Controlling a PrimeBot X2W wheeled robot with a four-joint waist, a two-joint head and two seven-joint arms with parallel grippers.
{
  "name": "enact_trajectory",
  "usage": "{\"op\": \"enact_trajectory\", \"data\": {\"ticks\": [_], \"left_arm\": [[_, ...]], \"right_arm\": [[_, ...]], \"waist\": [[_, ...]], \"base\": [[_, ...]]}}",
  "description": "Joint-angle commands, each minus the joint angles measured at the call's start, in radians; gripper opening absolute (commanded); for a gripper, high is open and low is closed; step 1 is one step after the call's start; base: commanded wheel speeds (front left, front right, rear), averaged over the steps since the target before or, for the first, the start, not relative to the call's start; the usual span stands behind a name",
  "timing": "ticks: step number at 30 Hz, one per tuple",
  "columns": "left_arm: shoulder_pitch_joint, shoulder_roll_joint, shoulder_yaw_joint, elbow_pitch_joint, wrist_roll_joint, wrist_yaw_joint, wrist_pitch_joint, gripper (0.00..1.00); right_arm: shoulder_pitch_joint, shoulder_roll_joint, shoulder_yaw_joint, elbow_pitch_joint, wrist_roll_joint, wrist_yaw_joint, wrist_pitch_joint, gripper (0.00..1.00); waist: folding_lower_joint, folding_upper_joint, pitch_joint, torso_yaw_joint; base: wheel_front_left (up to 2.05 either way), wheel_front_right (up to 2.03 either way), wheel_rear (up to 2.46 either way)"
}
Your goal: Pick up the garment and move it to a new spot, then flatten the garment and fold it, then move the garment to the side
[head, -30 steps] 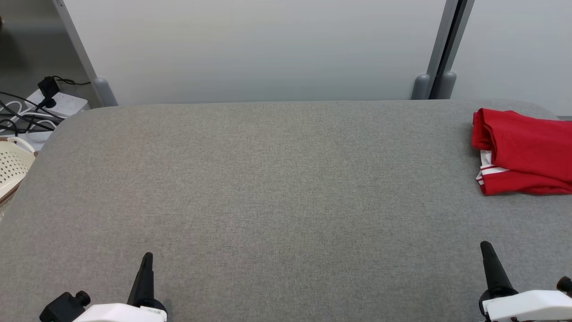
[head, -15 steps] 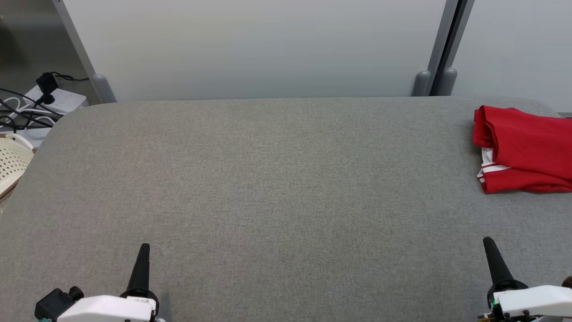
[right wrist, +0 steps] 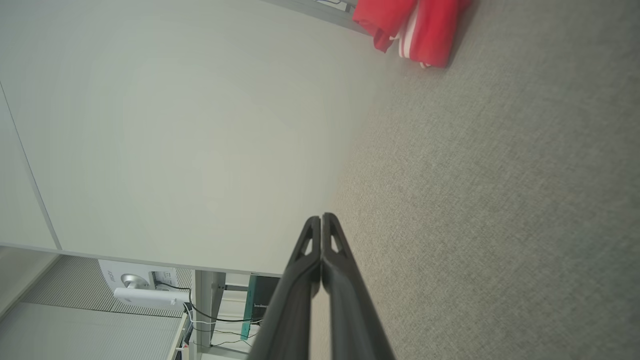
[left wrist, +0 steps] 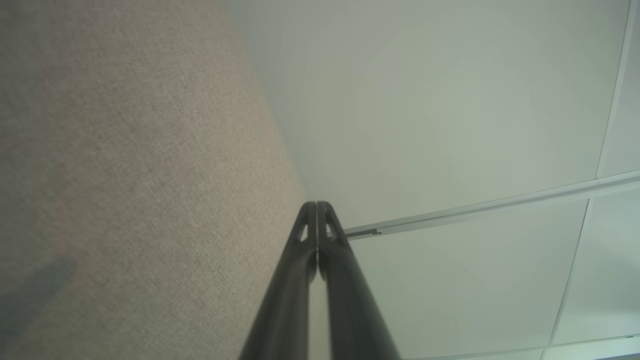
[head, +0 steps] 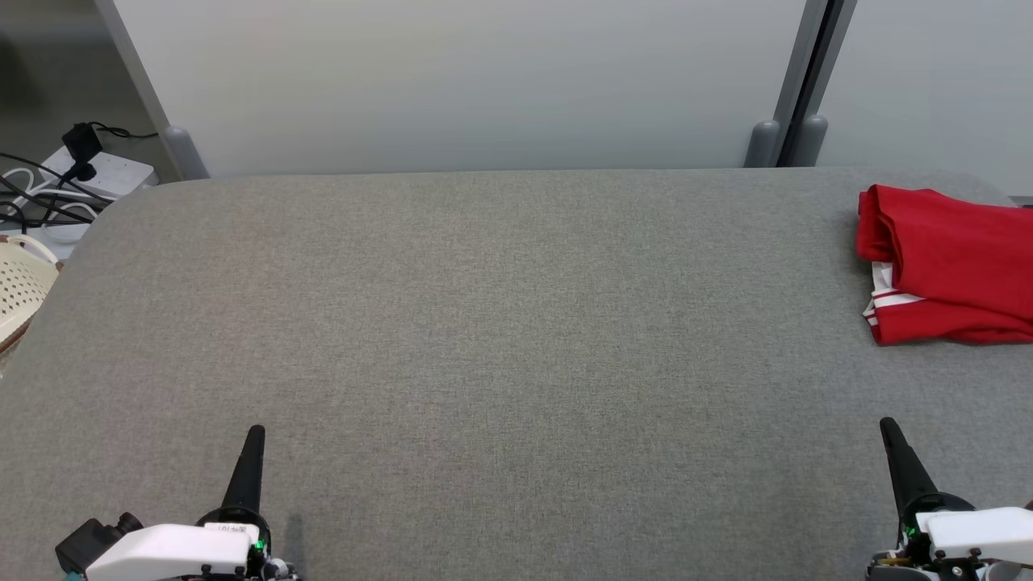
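A red garment (head: 948, 270) with white striped trim is seen lying in a compact folded bundle on the grey fabric-covered worktop (head: 516, 339). It is placed toward the worktop's far right corner, and part of it is cut off by the edge of the head view. The white trim is shown on the side of the bundle that is turned toward the worktop's middle. In the right wrist view the bundle is seen resting flat on the worktop, close to its far edge.

The left gripper (head: 255, 432) is held over the worktop's near edge on the left side, and the right gripper (head: 887, 425) is held over the same near edge on the right side. Both are pointed toward the worktop's far edge. In each wrist view the two dark fingers (left wrist: 295, 280) are pressed together along their length up to the tips, and nothing is gripped between them. Both grippers are kept well apart from the garment.

A pale partition panel (head: 484, 81) is set upright behind the worktop's far edge, with a grey post (head: 795, 73) standing near the worktop's far right corner. A cream perforated basket (head: 20, 294) is placed just off the worktop's left end. A white power strip (head: 109, 173) with dark cables is laid beyond the worktop's far left corner.
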Motion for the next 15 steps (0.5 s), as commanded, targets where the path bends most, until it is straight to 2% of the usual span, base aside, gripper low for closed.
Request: {"op": "enact_trajectory", "data": {"ticks": [1,15], "left_arm": [[-0.060,0.012,0.033,-0.021,-0.030,-0.015,0.010,0.00],[-0.087,0.013,0.057,-0.013,-0.196,-0.036,0.054,0.00]], "right_arm": [[-0.051,-0.011,0.010,-0.025,0.032,0.001,0.012,0.00],[-0.070,-0.009,-0.013,-0.021,0.196,0.001,0.055,0.00]], "waist": [[0.0000,0.0000,0.001,0.000],[0.0000,0.0000,0.012,0.000]], "base": [[0.00,0.00,0.00],[0.00,0.00,0.00]]}}
